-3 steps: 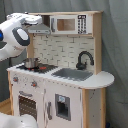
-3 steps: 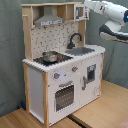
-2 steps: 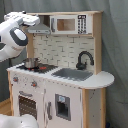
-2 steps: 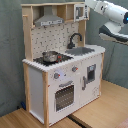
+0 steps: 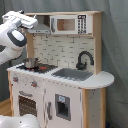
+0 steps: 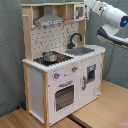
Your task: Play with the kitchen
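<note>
The gripper (image 5: 29, 21) sits high at the first exterior view's left, at the top corner of the kitchen (image 5: 65, 95), level with the grey range hood (image 5: 41, 29); whether its fingers are spread or closed cannot be told from either view. In the second exterior view the gripper end is hidden at the top right of the kitchen, near the microwave (image 6: 80, 11). The white arm (image 5: 12, 40) curves down and back from the gripper toward the first exterior view's left edge; in the second exterior view the arm (image 6: 109, 15) enters from the upper right, with a blue ring on one joint. The kitchen stands on a wooden floor (image 6: 100, 112) in front of a grey curtain (image 5: 116, 45) and fills the middle of both exterior views. Its upper shelf carries the microwave with a keypad and window, and the range hood is beside it. Below these is a white tiled back panel (image 5: 60, 50). On the counter, a small metal pot (image 5: 31, 62) sits on the black stove top (image 5: 37, 67), with a red burner ring beside it. A grey sink (image 5: 72, 74) lies next to the stove, and a black curved faucet (image 5: 84, 60) stands behind the sink. The lower front shows knobs, an oven door (image 6: 64, 95) with a window, and a cabinet door (image 6: 90, 75) with a dark panel and handle.
</note>
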